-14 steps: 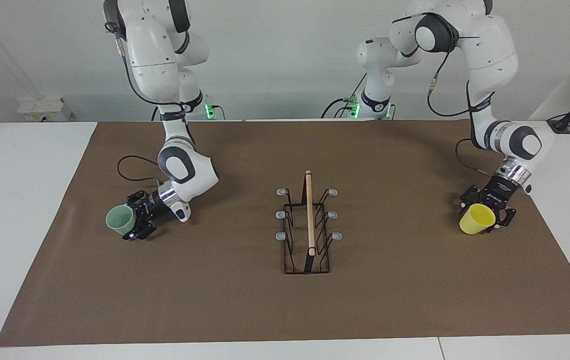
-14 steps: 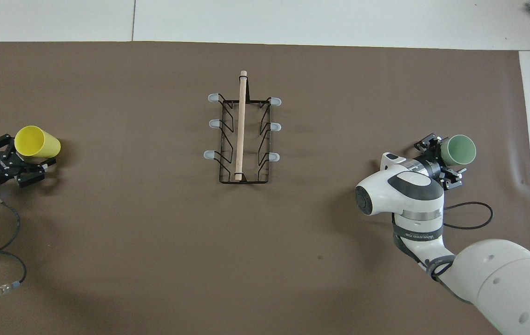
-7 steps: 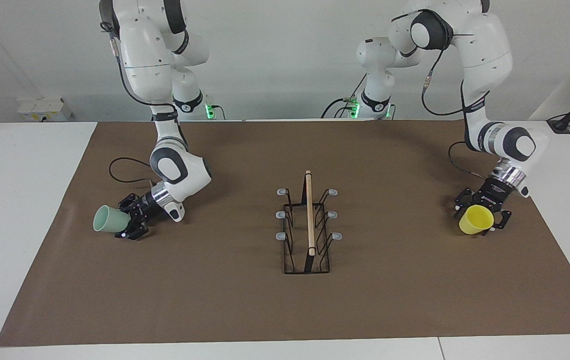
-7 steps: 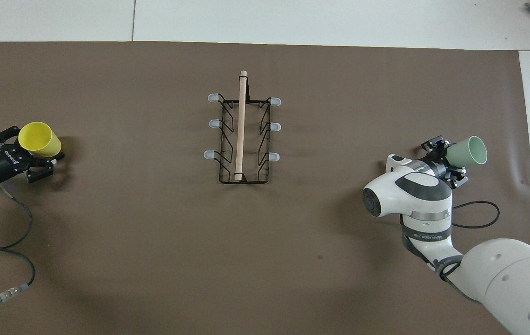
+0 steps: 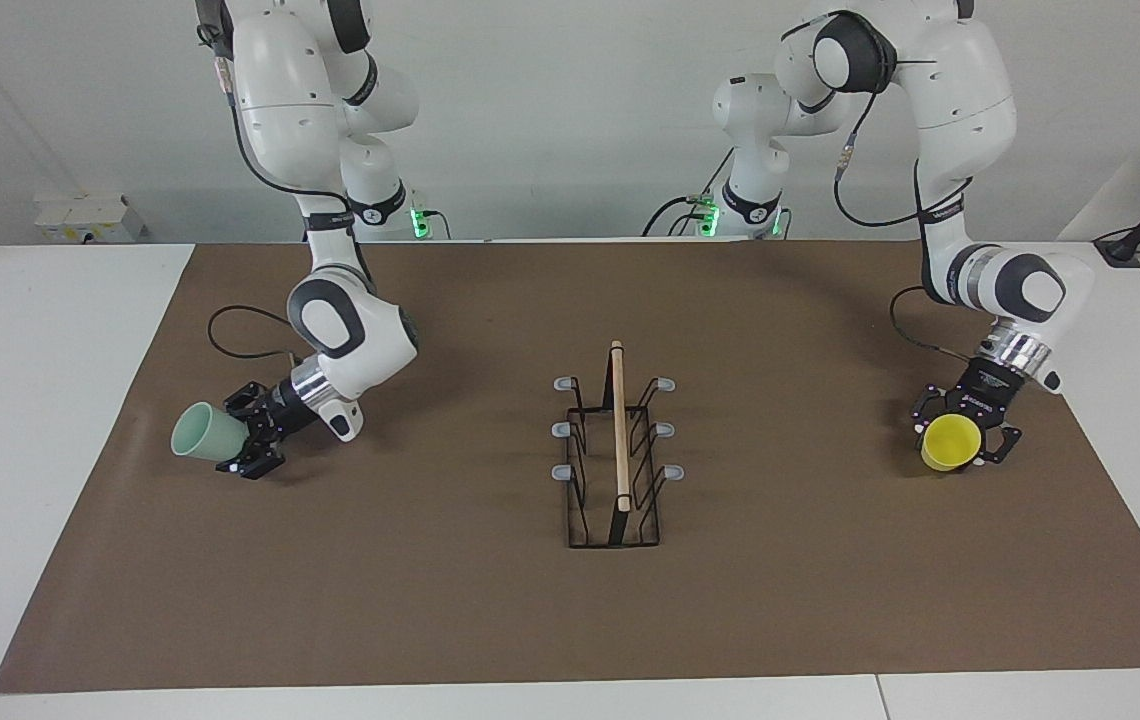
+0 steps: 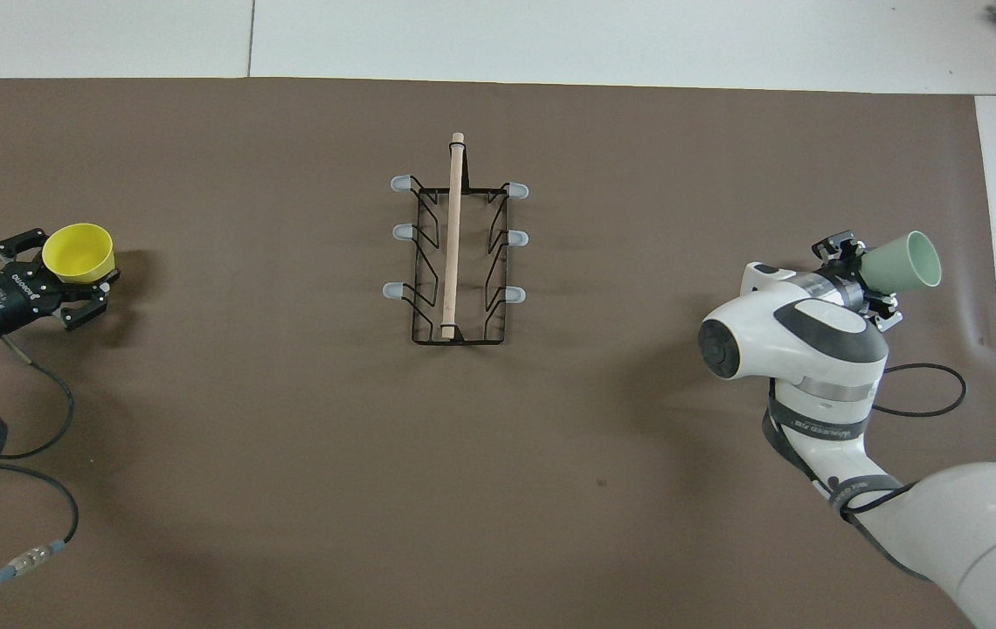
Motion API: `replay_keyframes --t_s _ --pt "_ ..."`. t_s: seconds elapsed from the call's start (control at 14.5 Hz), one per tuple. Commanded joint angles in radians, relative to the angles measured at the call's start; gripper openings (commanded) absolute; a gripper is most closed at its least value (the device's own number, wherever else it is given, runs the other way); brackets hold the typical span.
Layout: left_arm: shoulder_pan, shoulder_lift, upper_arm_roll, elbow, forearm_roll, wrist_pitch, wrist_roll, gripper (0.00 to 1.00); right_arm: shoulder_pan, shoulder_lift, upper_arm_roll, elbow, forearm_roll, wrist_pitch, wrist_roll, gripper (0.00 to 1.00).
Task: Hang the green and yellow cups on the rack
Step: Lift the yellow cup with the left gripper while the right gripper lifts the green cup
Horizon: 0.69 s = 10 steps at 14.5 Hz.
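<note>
The left gripper [image 5: 967, 440] is clamped on the yellow cup [image 5: 949, 443] over the left arm's end of the mat; the right gripper [image 5: 248, 440] pinches the green cup [image 5: 198, 436] at its base. The rack [image 5: 616, 455] stands between, well apart. A cup could slip (smooth, tapered walls) or miss a prong.

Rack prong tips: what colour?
Pale grey caps on the rack prongs, black wire below; clearest in the overhead view.
</note>
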Motion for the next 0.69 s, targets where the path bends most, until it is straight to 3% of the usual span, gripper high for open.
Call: replay_keyframes --t_s 0.0,0.21,0.34,0.62 --pt "-0.010 -0.039 0.005 0.008 -0.004 0.022 0.002 0.00 -0.032 -0.080 0.009 0.092 0.236 0.032 -0.230 0.00" --pt "-0.007 -0.062 0.004 0.046 0.099 0.011 -0.001 0.00 -0.021 -0.138 0.022 0.117 0.354 -0.034 -0.241 0.00" --pt "-0.010 -0.094 0.002 0.071 0.168 0.010 -0.002 0.00 -0.021 -0.162 0.050 0.157 0.498 -0.104 -0.236 0.00" --pt "-0.013 -0.141 -0.077 0.149 0.474 0.026 -0.102 0.00 -0.026 -0.173 0.059 0.221 0.805 -0.169 -0.226 0.00"
